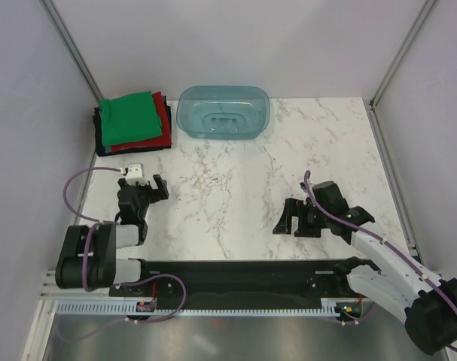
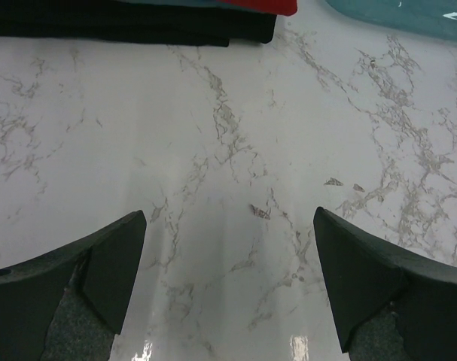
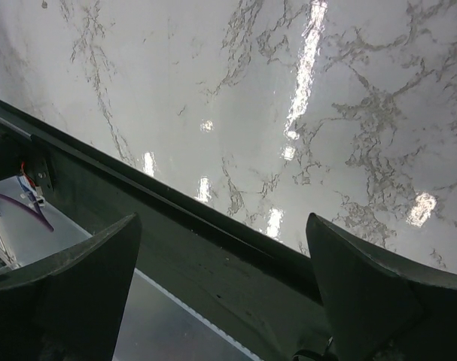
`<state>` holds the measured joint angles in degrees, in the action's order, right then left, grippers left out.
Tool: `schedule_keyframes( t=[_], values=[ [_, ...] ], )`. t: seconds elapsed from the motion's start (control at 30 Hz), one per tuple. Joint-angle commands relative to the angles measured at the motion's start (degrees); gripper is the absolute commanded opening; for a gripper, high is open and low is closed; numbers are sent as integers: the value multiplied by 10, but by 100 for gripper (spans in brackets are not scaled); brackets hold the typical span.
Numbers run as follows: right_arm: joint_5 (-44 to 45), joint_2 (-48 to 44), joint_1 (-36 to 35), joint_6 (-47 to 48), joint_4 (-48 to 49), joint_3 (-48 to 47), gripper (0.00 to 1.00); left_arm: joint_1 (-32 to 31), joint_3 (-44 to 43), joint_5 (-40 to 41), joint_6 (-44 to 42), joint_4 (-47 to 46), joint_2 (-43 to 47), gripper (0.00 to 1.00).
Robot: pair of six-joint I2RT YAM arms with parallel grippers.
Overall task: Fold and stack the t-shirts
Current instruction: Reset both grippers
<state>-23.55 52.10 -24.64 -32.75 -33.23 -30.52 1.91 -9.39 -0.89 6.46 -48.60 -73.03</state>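
One t-shirt stack (image 1: 132, 122), far-left corner of table (image 1: 236, 188)

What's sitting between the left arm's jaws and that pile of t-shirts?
Nothing: only bare marble table separates the left jaws from the pile of t-shirts, as the top and left wrist views show.

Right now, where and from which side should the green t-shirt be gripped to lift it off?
Its near edge, approached low from the near side by the open left pincer, the closer one. The green t-shirt lies flat on top, so a shallow pinch there should lift it alone, not the red t-shirt beneath.
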Motion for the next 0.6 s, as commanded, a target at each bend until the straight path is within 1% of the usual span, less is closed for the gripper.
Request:
schedule_keyframes(
  t=[0.0, 0.03, 0.07, 0.1, 0.13, 0.17, 0.2, 0.27, 0.3, 0.43, 0.57],
  values=[
    [0, -16, -3, 1, -1, 4, 98, 5, 5, -47, -29, -242, -88, 100],
    [0, -17, -2, 1, -3, 3, 98, 5, 2, -50, -30, -261, -105, 100],
    [3, -20, -2, -4, -3, 2, 98, 5, -10, -50, -29, -206, -78, 100],
    [6, -21, -2, -6, -4, -1, 98, 1, -25, -47, -32, -168, -82, 100],
    [6, -23, -2, -8, -2, -3, 98, -2, -20, -52, -37, -200, -95, 100],
    [8, -29, -2, -8, -1, -6, 98, -3, -21, -48, -38, -195, -89, 100],
    [12, -33, -2, -11, 1, -13, 98, -5, -28, -48, -40, -161, -84, 100],
    [33, -43, -3, -19, 4, -20, 98, -12, -26, -38, -46, -185, -92, 100],
    [37, -43, -3, -26, 7, -28, 98, -13, -27, -37, -47, -173, -86, 100],
    [45, -17, -2, -29, 35, -52, 98, -13, -34, -53, -56, -156, -88, 100],
    [64, 8, -2, -29, 70, -68, 98, -12, -34, -53, -56, -162, -90, 100]
  ],
)
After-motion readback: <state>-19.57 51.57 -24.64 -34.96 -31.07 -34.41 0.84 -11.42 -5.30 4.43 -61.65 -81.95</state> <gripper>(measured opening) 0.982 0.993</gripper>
